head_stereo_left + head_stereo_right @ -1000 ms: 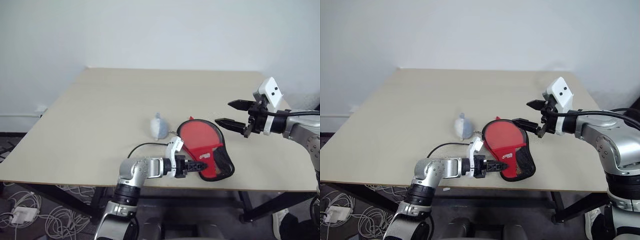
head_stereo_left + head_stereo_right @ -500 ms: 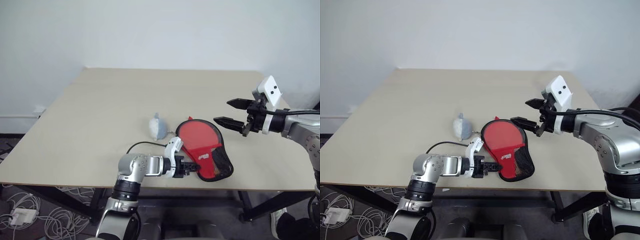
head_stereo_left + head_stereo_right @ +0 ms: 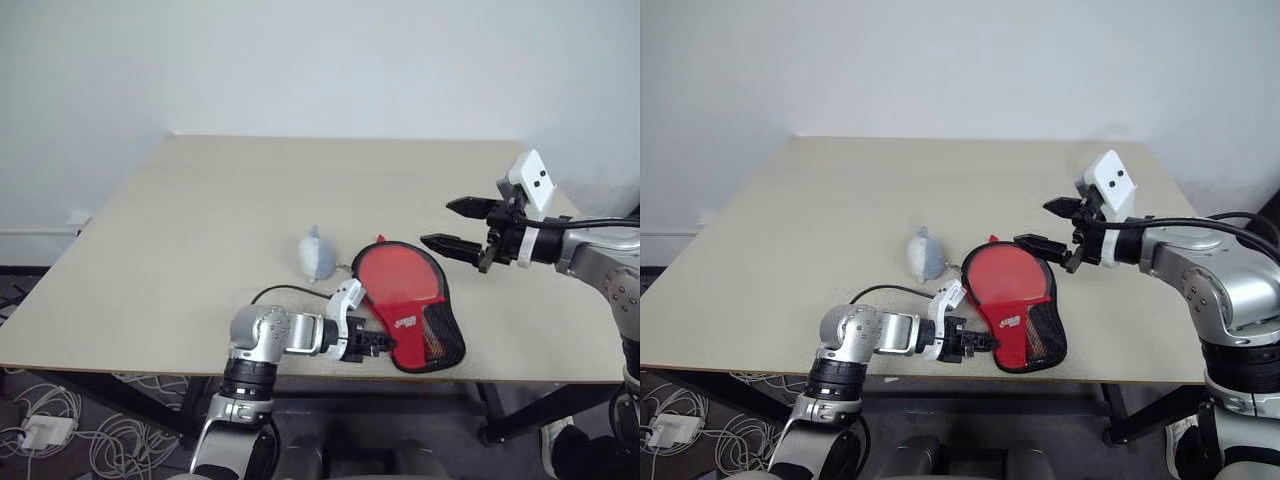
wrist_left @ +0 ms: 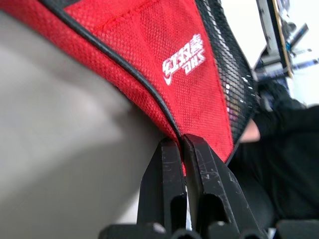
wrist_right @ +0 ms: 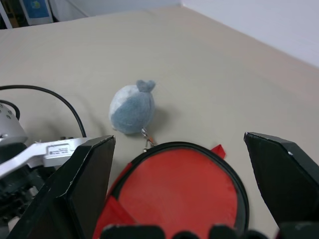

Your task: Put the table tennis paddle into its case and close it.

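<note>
Tabletop (image 3: 200, 230): one case (image 3: 405, 300), one plush toy (image 3: 319, 254).

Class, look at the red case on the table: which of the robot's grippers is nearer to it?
The left. The left gripper is shut on the case at its near edge; the right gripper hangs open above the case's far end, apart from it.

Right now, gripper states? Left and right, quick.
Left gripper: closed, pinching the case at its edge.
Right gripper: open, holding nothing, above the case.
</note>
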{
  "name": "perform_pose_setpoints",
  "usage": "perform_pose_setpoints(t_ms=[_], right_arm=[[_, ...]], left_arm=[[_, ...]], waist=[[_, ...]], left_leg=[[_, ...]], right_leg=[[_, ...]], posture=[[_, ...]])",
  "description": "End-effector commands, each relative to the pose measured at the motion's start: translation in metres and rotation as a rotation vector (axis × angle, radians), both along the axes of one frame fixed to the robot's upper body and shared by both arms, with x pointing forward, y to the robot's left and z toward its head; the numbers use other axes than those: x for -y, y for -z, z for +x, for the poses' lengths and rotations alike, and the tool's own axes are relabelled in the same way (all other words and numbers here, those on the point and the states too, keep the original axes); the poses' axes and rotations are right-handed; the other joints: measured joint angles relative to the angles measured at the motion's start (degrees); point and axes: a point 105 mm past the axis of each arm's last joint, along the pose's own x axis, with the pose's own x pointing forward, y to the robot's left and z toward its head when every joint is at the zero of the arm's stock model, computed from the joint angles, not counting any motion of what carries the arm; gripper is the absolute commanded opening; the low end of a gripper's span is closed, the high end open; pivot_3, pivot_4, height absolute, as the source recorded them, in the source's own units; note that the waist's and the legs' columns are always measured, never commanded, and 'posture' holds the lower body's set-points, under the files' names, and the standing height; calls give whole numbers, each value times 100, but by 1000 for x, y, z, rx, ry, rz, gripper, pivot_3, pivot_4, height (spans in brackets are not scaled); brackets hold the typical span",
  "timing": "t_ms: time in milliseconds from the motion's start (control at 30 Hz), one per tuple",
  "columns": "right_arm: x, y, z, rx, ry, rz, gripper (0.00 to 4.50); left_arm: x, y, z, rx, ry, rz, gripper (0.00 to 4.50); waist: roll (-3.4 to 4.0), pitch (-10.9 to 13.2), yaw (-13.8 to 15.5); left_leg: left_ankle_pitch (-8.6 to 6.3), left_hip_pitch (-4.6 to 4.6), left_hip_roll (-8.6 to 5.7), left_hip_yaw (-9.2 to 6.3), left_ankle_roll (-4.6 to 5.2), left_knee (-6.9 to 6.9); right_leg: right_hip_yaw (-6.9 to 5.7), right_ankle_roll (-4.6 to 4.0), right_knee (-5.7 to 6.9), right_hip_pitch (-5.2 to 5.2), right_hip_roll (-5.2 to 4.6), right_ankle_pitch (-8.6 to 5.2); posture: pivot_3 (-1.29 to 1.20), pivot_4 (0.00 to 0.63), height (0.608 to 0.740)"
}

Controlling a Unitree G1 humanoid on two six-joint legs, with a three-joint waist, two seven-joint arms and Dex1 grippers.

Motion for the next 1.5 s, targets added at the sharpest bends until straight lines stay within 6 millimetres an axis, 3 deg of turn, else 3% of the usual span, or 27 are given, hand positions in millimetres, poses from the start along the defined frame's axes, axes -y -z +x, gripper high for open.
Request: perform_pose_setpoints(t_ms=[33, 367, 767, 1133, 1300, 1500], right_arm=[[-7, -16, -5, 56, -30, 9, 4500], [-12, -8, -10, 16, -46, 21, 4500], [-14, -7, -11, 10, -54, 22, 4500], [-17, -9, -7, 23, -57, 28, 4500], [-20, -9, -4, 28, -63, 37, 4500], [-26, -11, 0, 35, -85, 43, 4500]], left_arm=[[0, -11, -14, 16, 70, -43, 24], [-18, -18, -53, 28, 236, -44, 24], [10, -22, -59, 31, 278, -72, 24], [-8, -14, -56, 34, 265, -6, 24], [-17, -24, -47, 80, 235, -16, 1215], [-35, -41, -47, 166, 230, -21, 3413]], waist=[[0, 0, -5], [1, 1, -23], [1, 1, -21], [1, 1, -23], [2, 2, -24], [1, 3, -27]], left_leg=[[0, 0, 1, -1, 0, -1], [-1, 1, 21, -7, -1, -1], [1, 2, 0, -3, -1, 19], [0, 2, 0, 0, -2, 22], [0, 2, 0, 0, -2, 21], [0, 2, 4, -1, -2, 20]], right_leg=[[0, 0, 0, 0, 0, 0], [8, -1, 2, -4, 0, -1], [6, -3, 5, 3, 4, 0], [6, -3, 6, 2, 7, 0], [7, -3, 5, 1, 6, -1], [8, -3, 6, -2, 6, -1]], posture=[[0, 0, 734], [0, 0, 734], [0, 0, 734], [0, 0, 734], [0, 0, 734], [0, 0, 734]])
